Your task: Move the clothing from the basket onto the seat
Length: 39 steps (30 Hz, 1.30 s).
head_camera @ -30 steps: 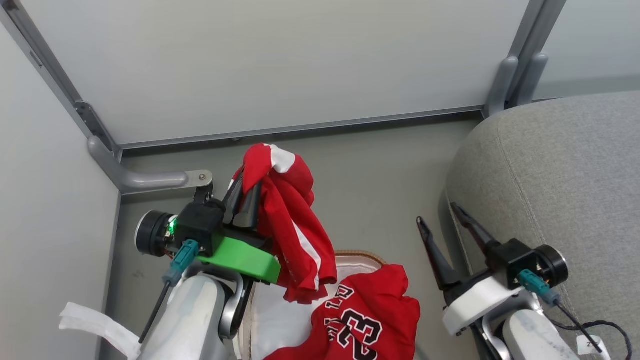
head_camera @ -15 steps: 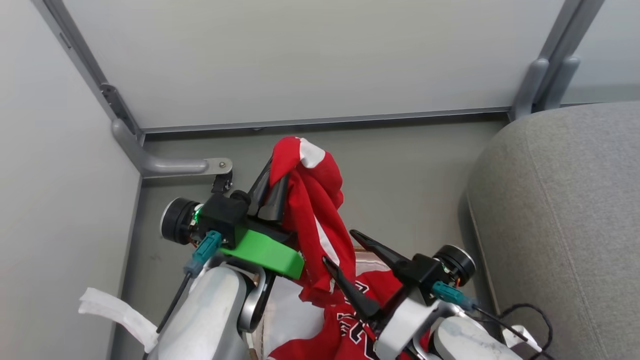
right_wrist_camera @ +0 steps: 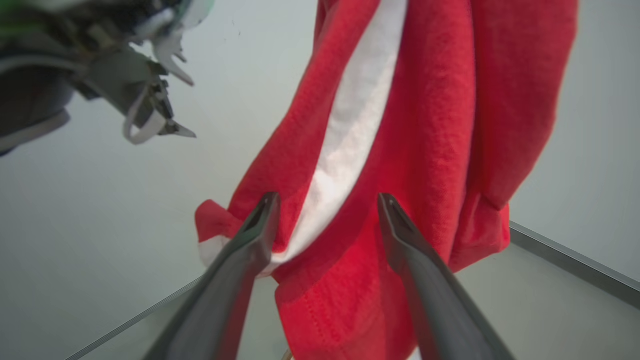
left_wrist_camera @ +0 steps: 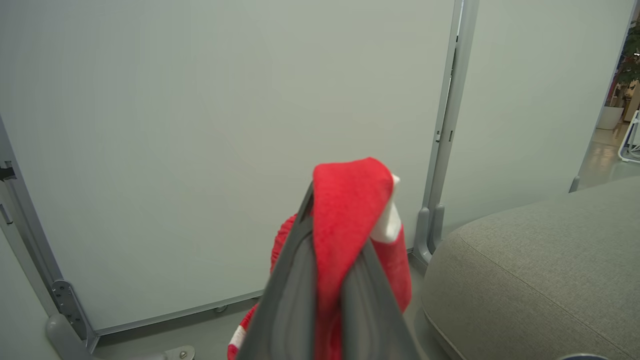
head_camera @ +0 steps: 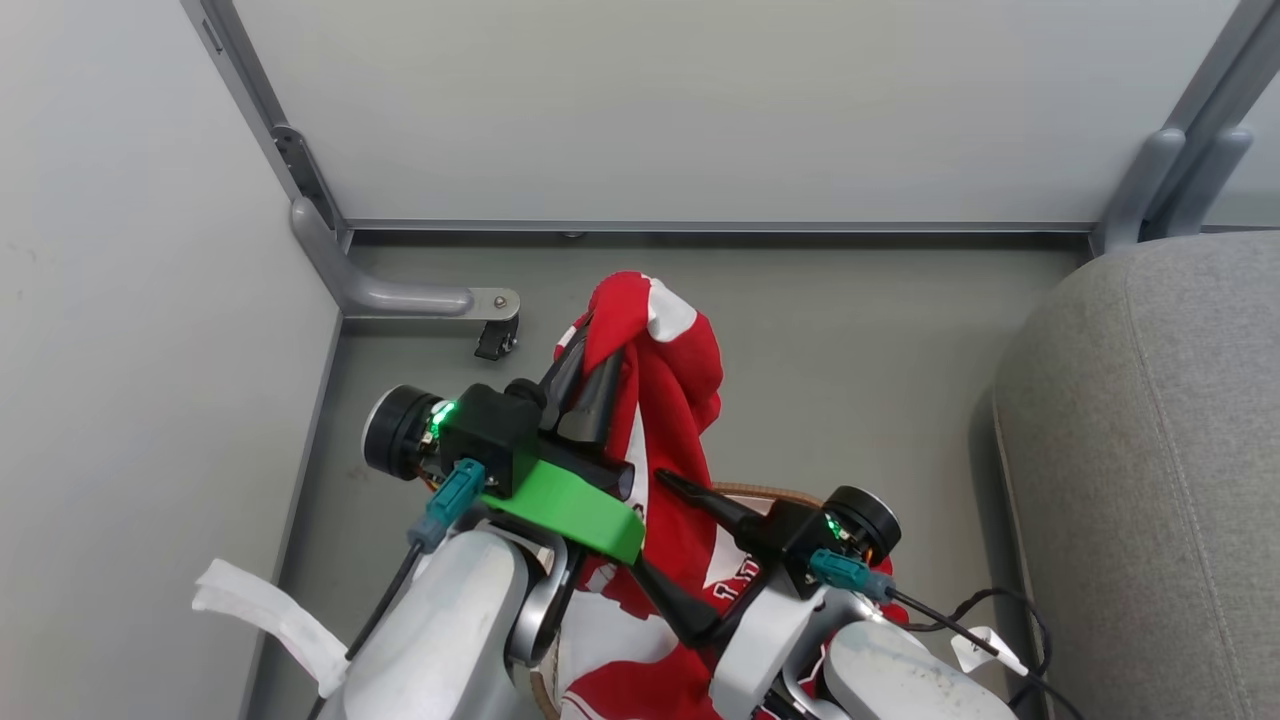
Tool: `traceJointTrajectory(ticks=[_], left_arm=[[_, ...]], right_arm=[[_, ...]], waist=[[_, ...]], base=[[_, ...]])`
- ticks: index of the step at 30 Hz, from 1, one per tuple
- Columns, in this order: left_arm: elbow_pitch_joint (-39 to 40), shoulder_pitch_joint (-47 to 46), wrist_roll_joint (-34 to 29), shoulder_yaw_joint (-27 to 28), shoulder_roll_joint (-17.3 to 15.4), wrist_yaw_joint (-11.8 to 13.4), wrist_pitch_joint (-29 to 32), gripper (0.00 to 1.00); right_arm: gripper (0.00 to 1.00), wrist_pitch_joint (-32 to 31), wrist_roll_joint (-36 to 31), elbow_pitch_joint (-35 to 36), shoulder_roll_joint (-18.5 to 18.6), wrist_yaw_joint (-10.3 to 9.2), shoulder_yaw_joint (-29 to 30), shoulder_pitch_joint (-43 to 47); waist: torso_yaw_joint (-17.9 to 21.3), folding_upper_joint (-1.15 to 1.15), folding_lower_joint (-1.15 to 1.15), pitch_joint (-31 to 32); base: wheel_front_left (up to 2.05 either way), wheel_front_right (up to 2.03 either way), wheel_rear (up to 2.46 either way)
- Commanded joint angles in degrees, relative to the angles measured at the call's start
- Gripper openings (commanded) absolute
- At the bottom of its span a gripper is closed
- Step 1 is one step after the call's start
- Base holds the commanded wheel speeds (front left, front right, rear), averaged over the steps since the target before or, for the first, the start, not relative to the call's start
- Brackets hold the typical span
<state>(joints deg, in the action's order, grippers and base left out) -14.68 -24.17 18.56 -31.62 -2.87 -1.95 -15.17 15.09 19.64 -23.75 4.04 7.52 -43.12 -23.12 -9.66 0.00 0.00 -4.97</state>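
My left gripper (head_camera: 590,355) is shut on a red garment (head_camera: 670,400) with white trim, which hangs from it above the floor. In the left wrist view the red cloth (left_wrist_camera: 350,200) bulges out over that gripper (left_wrist_camera: 334,235). My right gripper (head_camera: 648,520) stands open at the garment's lower part. In the right wrist view, the open gripper (right_wrist_camera: 327,200) has one finger on each side of the white stripe (right_wrist_camera: 350,125). Below lies the basket (head_camera: 770,492) with a second red piece (head_camera: 640,690) in it, mostly hidden by my arms. The grey seat (head_camera: 1150,450) is at the right.
Pale partition walls (head_camera: 700,100) close the corner behind and to the left. A grey metal foot (head_camera: 420,298) with a small black caster (head_camera: 495,342) rests on the floor. A black cable (head_camera: 985,615) loops near my right arm beside the seat's edge.
The camera has shifted. My right gripper has swung left from beside the seat to the hanging garment, still open. The left gripper keeps its hold on the garment.
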Motion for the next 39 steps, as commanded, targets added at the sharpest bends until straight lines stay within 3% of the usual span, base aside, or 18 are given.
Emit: traceJointTrajectory(ticks=[1, 12, 13, 14, 16, 17, 18, 36, 37, 38, 39], left_arm=[[0.33, -0.95, 0.59, -0.37, -0.08, 0.36, 0.03, 0.00], [1.02, -1.68, 1.48, -2.74, -0.09, 1.06, 0.03, 0.00], [1.07, -1.75, 1.54, -2.91, -0.09, 1.10, 0.03, 0.00], [1.12, -1.80, 1.64, -3.07, -0.08, 1.18, 0.03, 0.00], [1.15, -1.97, 1.88, -3.38, -0.09, 1.29, 0.03, 0.00], [1.14, -2.02, 1.92, -3.52, -0.09, 1.35, 0.03, 0.00], [1.12, -2.06, 1.99, -3.61, -0.09, 1.41, 0.03, 0.00], [0.23, -0.81, 1.32, -2.09, -0.09, 1.80, 0.03, 0.00], [0.09, -0.76, 1.48, -2.02, -0.09, 1.70, 0.03, 0.13], [-0.06, -0.79, 1.50, -1.97, -0.08, 1.51, 0.03, 0.87], [-0.12, -0.92, 1.21, -1.89, -0.09, 1.52, 0.03, 1.00]], right_arm=[[1.00, 0.11, 0.72, -0.77, -0.22, -0.06, -0.26, -0.90], [1.00, 0.11, 3.31, -7.02, -1.04, -0.06, -3.09, -3.52], [0.91, 0.11, 3.78, -7.21, -1.04, -0.06, -3.39, -3.71], [0.50, 0.11, 4.25, -7.50, -1.00, -0.06, -3.63, -3.78], [0.16, 0.11, 4.87, -7.98, -0.96, -0.06, -4.10, -4.21], [0.16, 0.11, 5.29, -8.27, -0.97, -0.06, -4.23, -4.39], [0.00, 0.11, 5.63, -8.57, -0.97, -0.06, -4.17, -4.47], [0.00, 0.11, 5.55, -10.09, -0.97, -0.06, -2.99, -3.55], [0.00, 0.11, 5.50, -9.97, -0.97, -0.06, -2.94, -3.58], [0.00, 0.11, 5.42, -9.71, -0.97, -0.06, -2.74, -3.61], [0.00, 0.11, 5.40, -9.52, -0.97, -0.06, -2.60, -3.57]], waist=[[-0.34, 0.00, 0.00, -0.17], [-0.97, 0.00, 0.00, -0.70], [-1.05, 0.00, 0.00, -0.73], [-1.11, 0.00, 0.00, -0.75], [-1.22, 0.00, 0.00, -0.76], [-1.27, 0.00, 0.00, -0.76], [-1.28, 0.00, 0.00, -0.76], [0.54, 0.00, 0.00, -0.28], [0.67, 0.00, 0.00, -0.30], [0.82, 0.00, 0.00, -0.34], [0.94, 0.00, 0.00, -0.36]], base=[[0.00, 0.00, 0.00], [0.00, 0.00, 0.00], [0.00, 0.00, 0.00], [0.00, 0.00, 0.00], [0.00, 0.00, 0.00], [0.00, 0.00, 0.00], [0.00, 0.00, 0.00], [0.00, 0.00, 0.00], [0.00, 0.00, 0.00], [0.00, 0.00, 0.00], [0.00, 0.00, 0.00]])
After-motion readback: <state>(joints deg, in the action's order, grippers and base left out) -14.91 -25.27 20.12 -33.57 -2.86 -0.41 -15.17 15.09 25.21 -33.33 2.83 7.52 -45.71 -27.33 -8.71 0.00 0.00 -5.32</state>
